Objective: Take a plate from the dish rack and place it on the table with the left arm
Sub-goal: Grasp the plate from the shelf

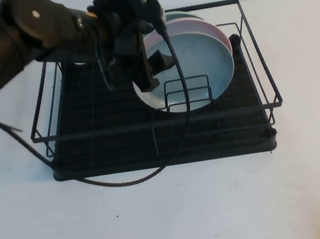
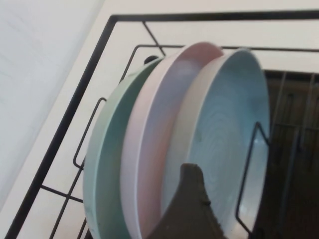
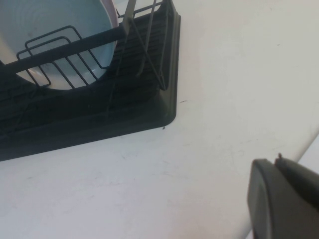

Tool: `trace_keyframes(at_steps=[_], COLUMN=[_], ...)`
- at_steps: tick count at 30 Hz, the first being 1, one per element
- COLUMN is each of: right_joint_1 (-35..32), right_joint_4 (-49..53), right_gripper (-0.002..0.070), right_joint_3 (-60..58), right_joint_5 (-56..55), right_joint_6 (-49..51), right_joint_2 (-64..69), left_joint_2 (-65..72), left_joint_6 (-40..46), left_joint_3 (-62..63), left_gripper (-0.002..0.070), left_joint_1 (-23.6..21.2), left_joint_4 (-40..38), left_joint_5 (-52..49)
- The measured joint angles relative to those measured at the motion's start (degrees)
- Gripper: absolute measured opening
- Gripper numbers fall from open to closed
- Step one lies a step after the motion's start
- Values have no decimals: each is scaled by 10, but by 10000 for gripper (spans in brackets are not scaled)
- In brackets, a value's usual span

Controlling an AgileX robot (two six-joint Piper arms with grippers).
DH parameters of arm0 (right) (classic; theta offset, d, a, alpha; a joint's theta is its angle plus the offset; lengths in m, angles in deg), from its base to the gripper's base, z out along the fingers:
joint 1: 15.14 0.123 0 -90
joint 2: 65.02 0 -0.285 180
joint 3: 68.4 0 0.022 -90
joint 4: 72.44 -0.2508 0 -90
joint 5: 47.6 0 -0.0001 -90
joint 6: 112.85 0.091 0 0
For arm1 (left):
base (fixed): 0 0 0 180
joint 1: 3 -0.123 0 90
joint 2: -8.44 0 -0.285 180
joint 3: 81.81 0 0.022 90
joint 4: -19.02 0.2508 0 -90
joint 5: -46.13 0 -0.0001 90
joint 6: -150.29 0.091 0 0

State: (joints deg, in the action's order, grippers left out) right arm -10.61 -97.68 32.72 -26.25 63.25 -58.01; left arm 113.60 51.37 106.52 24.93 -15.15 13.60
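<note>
The pale blue-grey plate [image 1: 202, 61] stands on edge in the black dish rack [image 1: 151, 138], leaning against a pink plate [image 1: 207, 26] with a green plate [image 1: 181, 14] behind it. My left gripper [image 1: 155, 72] reaches in from the upper left and is open at the blue plate's left rim. In the left wrist view one finger [image 2: 192, 204] lies against the blue plate's [image 2: 229, 124] rim, beside the pink plate [image 2: 149, 149]; the other finger is out of view. My right gripper [image 3: 276, 164] is shut and empty, low over the white table [image 3: 224, 99], right of the rack.
A small wire plate holder [image 1: 187, 92] stands in front of the blue plate's lower edge. The rack's tall wire frame [image 1: 257, 53] surrounds the plates. The left arm's black cable [image 1: 126, 180] trails over the rack's front onto the table [image 1: 218, 206].
</note>
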Motion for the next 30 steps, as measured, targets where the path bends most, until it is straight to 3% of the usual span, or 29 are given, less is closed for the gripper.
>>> trace_keyframes(at_steps=[17,30], right_joint_1=[0,0], right_joint_4=[0,0], right_gripper=[-18,-18], right_joint_3=[0,0], right_joint_5=[0,0], right_joint_6=[0,0], right_joint_2=[0,0], left_joint_2=[86,95], left_joint_6=[74,266], left_joint_3=[1,1], left_gripper=[508,508], left_joint_1=[3,3], left_joint_4=[-66,-260], left_joint_5=[105,135])
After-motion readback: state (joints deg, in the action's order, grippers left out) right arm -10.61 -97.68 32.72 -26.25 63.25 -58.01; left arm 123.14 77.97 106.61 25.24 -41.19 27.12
